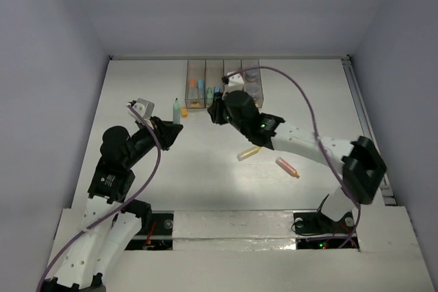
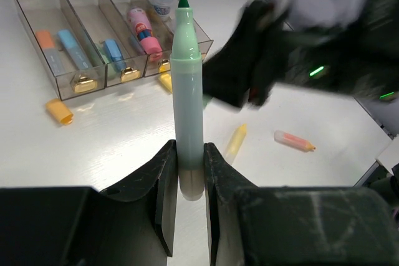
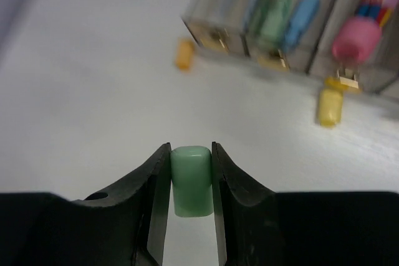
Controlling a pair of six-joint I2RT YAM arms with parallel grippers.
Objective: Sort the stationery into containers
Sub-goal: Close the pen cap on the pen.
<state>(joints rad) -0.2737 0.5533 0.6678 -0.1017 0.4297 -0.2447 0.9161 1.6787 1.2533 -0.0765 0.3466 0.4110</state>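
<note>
My left gripper (image 2: 189, 154) is shut on the lower end of an uncapped green marker (image 2: 187, 73), which stands upright with its dark tip pointing up. From above, the green marker (image 1: 176, 110) rises from the left gripper (image 1: 172, 128), just left of the containers (image 1: 205, 62). My right gripper (image 3: 191, 151) is shut on a short green cap (image 3: 191, 179). In the top view the right gripper (image 1: 216, 113) sits at the containers' near end, a short way right of the marker. The containers (image 2: 28, 14) hold orange, blue, green and pink pieces.
An orange cap (image 1: 183, 112) and a yellow cap (image 2: 165, 82) lie by the bins' near ends. A yellow marker (image 1: 248, 153) and a pink-orange marker (image 1: 287, 167) lie on the white table under the right arm (image 1: 301, 143). Walls enclose the table.
</note>
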